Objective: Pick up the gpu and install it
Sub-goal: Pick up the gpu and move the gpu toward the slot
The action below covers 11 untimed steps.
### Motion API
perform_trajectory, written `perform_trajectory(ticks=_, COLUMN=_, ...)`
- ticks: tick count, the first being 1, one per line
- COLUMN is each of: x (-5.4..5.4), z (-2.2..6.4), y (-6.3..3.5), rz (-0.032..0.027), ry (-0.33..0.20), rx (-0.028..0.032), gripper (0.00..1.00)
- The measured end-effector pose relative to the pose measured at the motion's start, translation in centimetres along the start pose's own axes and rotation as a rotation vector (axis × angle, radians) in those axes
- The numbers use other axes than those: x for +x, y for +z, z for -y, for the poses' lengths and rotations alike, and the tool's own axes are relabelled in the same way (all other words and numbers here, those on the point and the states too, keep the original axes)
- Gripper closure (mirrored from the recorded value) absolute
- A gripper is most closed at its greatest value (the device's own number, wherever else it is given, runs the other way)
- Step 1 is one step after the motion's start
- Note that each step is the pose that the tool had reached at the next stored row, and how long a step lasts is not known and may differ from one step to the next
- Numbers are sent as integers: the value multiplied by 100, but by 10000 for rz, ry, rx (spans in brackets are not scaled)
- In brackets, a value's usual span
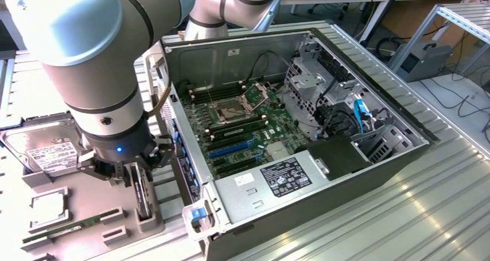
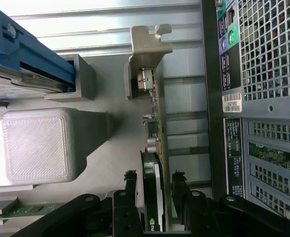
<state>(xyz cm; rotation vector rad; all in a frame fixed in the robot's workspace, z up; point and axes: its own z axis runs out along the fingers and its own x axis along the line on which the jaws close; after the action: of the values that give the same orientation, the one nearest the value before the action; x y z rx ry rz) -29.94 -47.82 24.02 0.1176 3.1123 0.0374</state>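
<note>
Wrist view: gpu edge-on inside the parted pincer

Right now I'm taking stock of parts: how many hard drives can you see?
1: the hard drive lies on the grey tray at the exterior view's left. Others may sit hidden inside the case.

I see the gpu standing upright on its long edge in a grey holder, just beside the open case, at the exterior view's left. It is a thin dark board, seen nearly edge-on. In the wrist view its pale metal bracket caps one end, with a notched tab and a silvery port below it. A round black fan sits on one face.
</note>
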Motion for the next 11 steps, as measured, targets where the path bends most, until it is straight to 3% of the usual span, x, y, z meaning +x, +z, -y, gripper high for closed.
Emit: perform_trajectory(ticks=11, x=8, z=8, y=0, rz=0, ry=-1, rx=-4, gripper=58)
